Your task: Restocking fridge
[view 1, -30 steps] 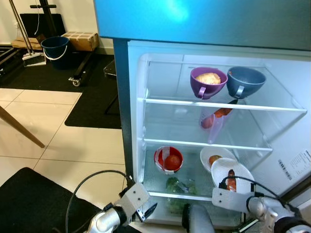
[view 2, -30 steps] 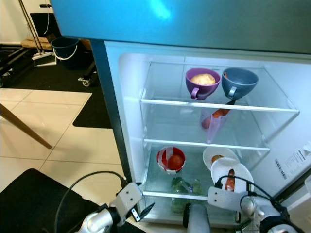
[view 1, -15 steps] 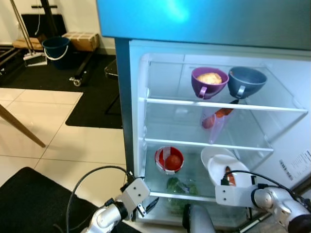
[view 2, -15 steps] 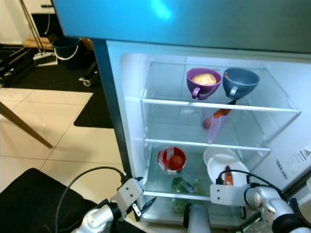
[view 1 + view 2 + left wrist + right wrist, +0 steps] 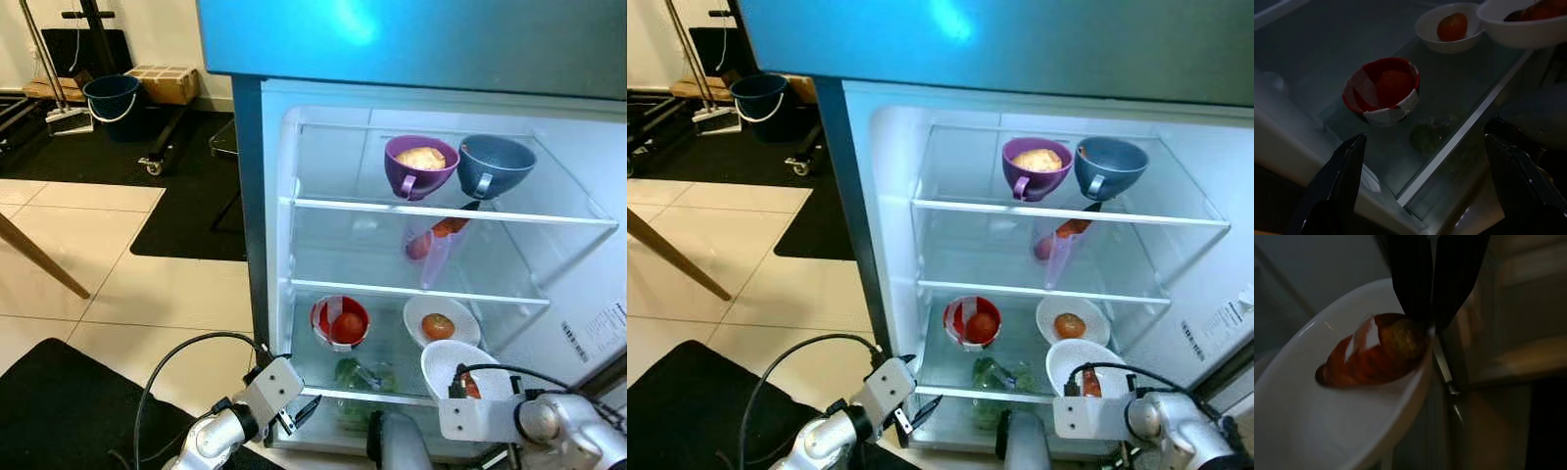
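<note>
Now right tool [image 5: 1080, 384] pinching bowl [image 5: 1080, 364] rim, held just before lower fridge shelf [image 5: 1019, 338]. Stiff, breakable, glazed-slick; sausage [image 5: 1374, 357] may roll. Left tool [image 5: 294, 416] spread, idle.

On the fridge's top shelf [image 5: 441, 211] two bowls [image 5: 421, 164] sit side by side.

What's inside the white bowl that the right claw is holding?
The white bowl, pinched at its rim by the right claw, holds one reddish-brown piece of food, maybe a sausage. The claw's fingers cover one end of it.
</note>
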### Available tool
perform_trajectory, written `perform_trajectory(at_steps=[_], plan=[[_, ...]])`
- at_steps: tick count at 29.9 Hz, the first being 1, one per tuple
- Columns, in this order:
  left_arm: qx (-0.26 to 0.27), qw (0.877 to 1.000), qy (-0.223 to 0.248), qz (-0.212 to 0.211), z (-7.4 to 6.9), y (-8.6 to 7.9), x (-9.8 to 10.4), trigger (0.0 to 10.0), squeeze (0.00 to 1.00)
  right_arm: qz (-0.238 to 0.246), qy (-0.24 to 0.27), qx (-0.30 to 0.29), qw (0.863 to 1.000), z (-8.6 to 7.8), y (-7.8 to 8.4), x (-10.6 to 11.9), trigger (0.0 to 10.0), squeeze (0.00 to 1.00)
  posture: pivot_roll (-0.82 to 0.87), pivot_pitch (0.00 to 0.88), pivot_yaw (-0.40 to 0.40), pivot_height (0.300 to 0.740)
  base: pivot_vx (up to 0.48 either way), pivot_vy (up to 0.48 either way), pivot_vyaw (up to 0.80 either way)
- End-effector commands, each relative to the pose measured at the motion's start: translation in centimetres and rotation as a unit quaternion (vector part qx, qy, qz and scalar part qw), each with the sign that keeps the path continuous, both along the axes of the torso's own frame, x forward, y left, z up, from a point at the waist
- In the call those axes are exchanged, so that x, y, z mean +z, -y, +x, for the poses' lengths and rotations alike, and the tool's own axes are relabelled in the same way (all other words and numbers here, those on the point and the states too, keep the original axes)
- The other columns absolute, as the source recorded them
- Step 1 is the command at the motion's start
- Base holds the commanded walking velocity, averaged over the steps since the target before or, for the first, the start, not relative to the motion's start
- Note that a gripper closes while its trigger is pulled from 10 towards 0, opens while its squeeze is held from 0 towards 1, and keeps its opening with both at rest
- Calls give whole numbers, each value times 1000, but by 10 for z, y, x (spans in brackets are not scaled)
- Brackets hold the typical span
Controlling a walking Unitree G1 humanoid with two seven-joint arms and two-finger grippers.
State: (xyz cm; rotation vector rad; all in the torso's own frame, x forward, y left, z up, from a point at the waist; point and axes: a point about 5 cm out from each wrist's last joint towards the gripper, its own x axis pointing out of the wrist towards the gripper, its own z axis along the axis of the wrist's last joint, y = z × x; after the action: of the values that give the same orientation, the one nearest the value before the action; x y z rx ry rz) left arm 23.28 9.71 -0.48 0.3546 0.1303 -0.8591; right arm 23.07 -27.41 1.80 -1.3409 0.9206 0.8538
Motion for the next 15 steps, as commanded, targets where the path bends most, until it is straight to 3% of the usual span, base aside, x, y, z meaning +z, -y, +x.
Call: perform_trajectory(at_steps=[1,15], plan=[[4,1000,2,4,3,-2,2,10000,0,-6,5,2,1000,-1,-3,-5,10000,0,11,0,-44,488,0,0,0],[2,1000,9,1,6,2,5,10000,0,-14,20,5,1000,5,-27,-29,10000,0,17,0,-41,488,0,0,0]])
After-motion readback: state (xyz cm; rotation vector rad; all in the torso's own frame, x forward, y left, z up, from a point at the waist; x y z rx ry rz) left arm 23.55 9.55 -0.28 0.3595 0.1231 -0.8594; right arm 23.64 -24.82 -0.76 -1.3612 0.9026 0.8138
